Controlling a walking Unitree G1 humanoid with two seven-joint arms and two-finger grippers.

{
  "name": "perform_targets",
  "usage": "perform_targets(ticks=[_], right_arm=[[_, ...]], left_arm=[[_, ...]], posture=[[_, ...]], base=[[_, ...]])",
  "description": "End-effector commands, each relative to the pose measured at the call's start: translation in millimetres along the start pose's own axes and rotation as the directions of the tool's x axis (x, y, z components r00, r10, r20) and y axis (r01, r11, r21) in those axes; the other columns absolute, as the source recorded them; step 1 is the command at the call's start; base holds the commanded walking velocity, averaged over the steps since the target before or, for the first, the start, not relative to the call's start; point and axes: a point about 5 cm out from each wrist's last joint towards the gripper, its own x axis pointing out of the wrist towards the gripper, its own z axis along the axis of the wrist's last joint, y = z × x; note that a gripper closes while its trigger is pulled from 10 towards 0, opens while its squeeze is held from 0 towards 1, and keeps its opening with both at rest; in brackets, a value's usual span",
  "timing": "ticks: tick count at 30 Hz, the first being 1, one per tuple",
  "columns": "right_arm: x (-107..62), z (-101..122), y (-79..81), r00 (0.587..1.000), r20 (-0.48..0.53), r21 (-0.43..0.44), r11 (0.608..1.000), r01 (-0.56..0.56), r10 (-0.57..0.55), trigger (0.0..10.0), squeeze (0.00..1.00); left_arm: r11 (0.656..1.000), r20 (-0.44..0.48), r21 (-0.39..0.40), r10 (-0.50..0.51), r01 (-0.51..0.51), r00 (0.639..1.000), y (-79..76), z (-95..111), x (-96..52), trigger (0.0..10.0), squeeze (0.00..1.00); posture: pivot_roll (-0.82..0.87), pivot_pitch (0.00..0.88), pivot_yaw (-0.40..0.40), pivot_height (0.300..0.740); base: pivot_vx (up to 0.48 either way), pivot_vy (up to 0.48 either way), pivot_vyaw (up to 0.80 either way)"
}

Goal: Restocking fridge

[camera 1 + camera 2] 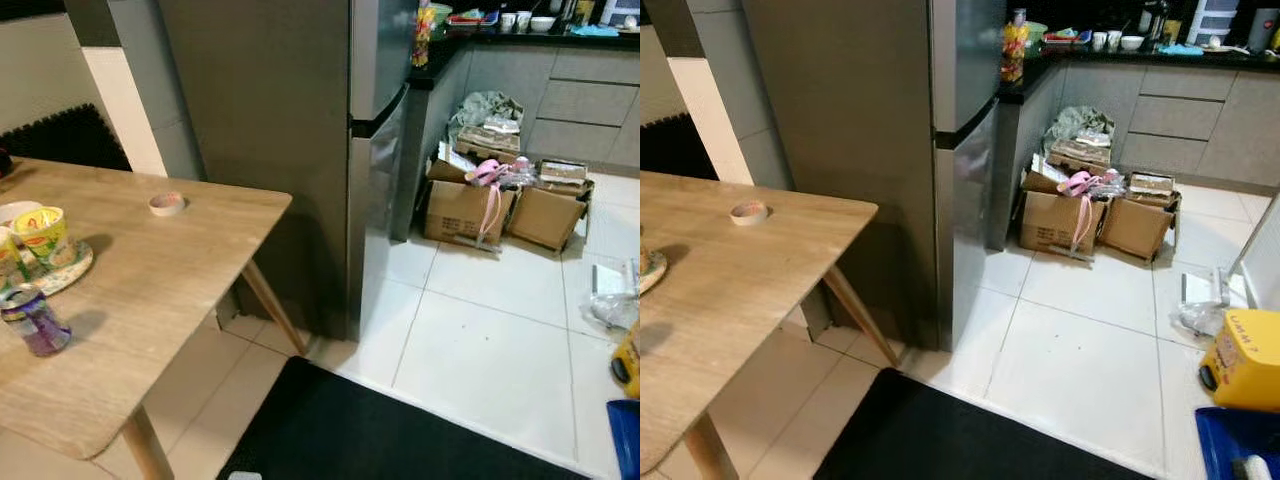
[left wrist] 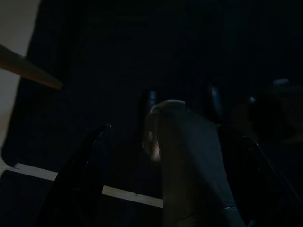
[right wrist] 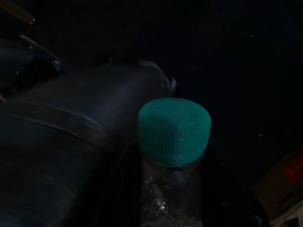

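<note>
The tall grey fridge (image 1: 300, 150) stands at about 12 o'clock, doors closed, its smooth steel front edge catching the light, with a dark seam between upper and lower doors. At 9 o'clock a light wooden table (image 1: 150, 290) thrusts a rounded corner toward the fridge, leaving a narrow gap over its splayed leg; on its top lie a small roll of tape (image 1: 167, 204), a patterned plate (image 1: 60, 272) carrying yellow cups (image 1: 40, 232), and a can (image 1: 33, 320) near the near edge. A black mat (image 1: 350, 430) lies at 6 o'clock on pale glossy floor tiles (image 1: 480, 350), which stretch open toward 1 o'clock as far as a heap of cardboard boxes (image 1: 500, 205) with a pink ribbon, set against grey cabinets under a dark worktop (image 1: 540, 40) bearing cups and bowls. At 3 o'clock sit a yellow container (image 1: 1245, 360) and a blue bin (image 1: 1230, 445). In the dim right wrist view, the right claw (image 3: 165, 189) pinches a clear plastic bottle (image 3: 168, 198) with a ribbed green cap (image 3: 174, 130) between its dark fingers. In the left wrist view, the left claw (image 2: 161, 156) hangs in deep shade over the mat; I cannot tell how its fingers stand.
</note>
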Motion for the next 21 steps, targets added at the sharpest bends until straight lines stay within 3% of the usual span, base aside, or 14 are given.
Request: perform_targets(ticks=[1,9,21], right_arm=[[-0.5,2.1,-2.3,1.000,0.003,0.000,1.000,0.007,-0.007,10.0,0.00],[-0.3,1.1,-1.5,1.000,-0.002,-0.001,1.000,0.005,-0.005,10.0,0.00],[-0.4,1.0,-1.9,1.000,-0.004,-0.004,1.000,0.006,-0.006,10.0,0.00]], left_arm=[[1.000,-0.014,0.005,-0.005,0.005,1.000,0.1,-2.4,-0.4,10.0,0.00],[1.000,-0.017,0.004,-0.006,0.006,1.000,0.5,-3.3,-0.6,10.0,0.00],[0.999,0.005,-0.044,0.016,-0.016,1.000,2.1,1.0,-0.1,10.0,0.00]], posture=[[-0.08,0.000,0.007,0.734],[-0.08,0.000,0.008,0.734],[-0.08,0.000,0.009,0.734]], base=[[0.000,-0.416,0.00],[0.000,-0.373,0.00],[0.000,0.000,0.00]])
